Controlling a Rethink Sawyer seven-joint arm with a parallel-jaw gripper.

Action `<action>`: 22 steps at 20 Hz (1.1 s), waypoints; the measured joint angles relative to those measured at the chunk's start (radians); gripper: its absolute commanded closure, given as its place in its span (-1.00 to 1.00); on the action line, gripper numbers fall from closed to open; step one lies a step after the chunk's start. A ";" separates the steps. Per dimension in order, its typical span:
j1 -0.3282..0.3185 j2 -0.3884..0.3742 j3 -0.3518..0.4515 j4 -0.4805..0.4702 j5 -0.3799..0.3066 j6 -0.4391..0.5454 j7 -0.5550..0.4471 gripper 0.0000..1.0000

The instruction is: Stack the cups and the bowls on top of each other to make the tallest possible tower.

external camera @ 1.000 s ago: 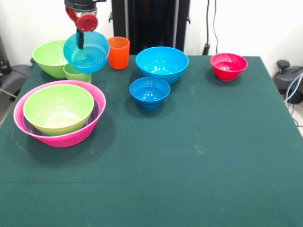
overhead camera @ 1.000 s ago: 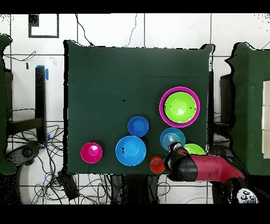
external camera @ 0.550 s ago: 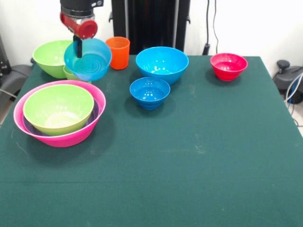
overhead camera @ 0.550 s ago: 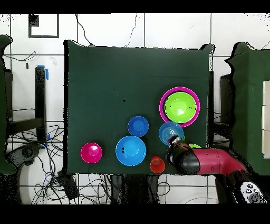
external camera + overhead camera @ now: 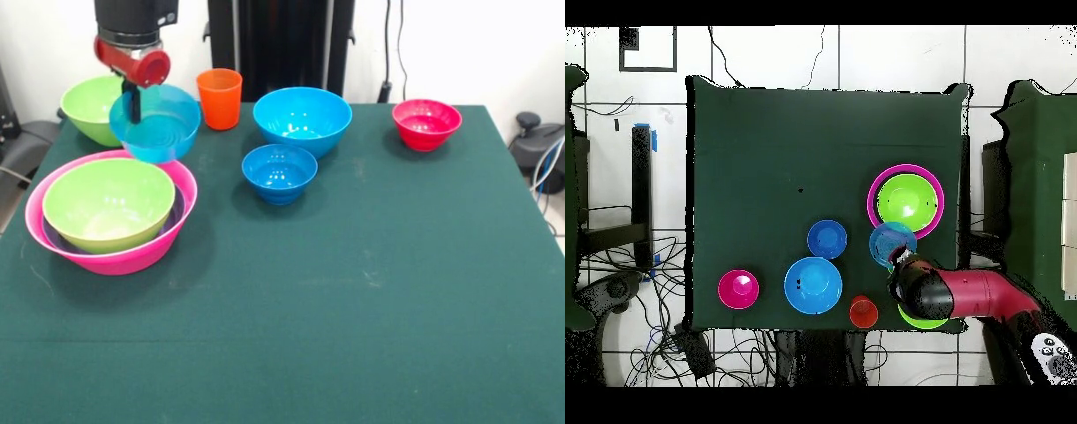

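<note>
Our fingers (image 5: 132,108) pinch the light blue bowl's (image 5: 155,124) rim, holding it aloft just behind the pink bowl (image 5: 110,212) stack, ready to nest.

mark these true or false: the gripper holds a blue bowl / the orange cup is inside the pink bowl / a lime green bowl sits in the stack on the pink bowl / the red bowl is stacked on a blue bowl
1. The robot's gripper holds a translucent light blue plastic bowl by its rim. True.
2. The smooth orange plastic cup is inside the large glossy pink plastic bowl. False: it stands alone on the green table.
3. A lime green plastic bowl sits nested in the pink bowl's stack. True.
4. The small red plastic bowl is stacked on a blue bowl. False: it stands alone.
</note>
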State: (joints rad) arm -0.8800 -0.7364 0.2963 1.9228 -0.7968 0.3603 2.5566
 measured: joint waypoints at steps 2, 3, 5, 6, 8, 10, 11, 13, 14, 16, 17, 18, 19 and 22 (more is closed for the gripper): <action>-0.005 0.005 0.014 -0.019 -0.009 0.002 -0.022 1.00; -0.006 0.008 0.019 -0.028 -0.010 0.003 -0.031 1.00; -0.006 0.016 0.025 -0.042 -0.010 0.006 -0.044 1.00; -0.006 0.020 0.026 -0.049 -0.010 0.007 -0.050 1.00; -0.007 0.029 0.027 -0.064 -0.010 0.007 -0.054 1.00; -0.007 0.036 0.027 -0.076 -0.012 0.007 -0.054 1.00; -0.007 0.040 0.027 -0.084 -0.015 0.007 -0.054 1.00; -0.008 0.047 0.027 -0.099 -0.020 0.007 -0.054 1.00; -0.009 0.050 0.027 -0.105 -0.022 0.007 -0.054 1.00; -0.015 0.060 0.027 -0.117 -0.022 0.007 -0.054 1.00; -0.018 0.065 0.027 -0.122 -0.022 0.007 -0.054 1.00; -0.021 0.070 0.027 -0.128 -0.022 0.007 -0.054 1.00; -0.024 0.075 0.027 -0.134 -0.022 0.007 -0.054 1.00; -0.035 0.089 0.027 -0.146 -0.022 0.007 -0.054 1.00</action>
State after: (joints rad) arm -0.9147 -0.6473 0.3229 1.7767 -0.8189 0.3671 2.5027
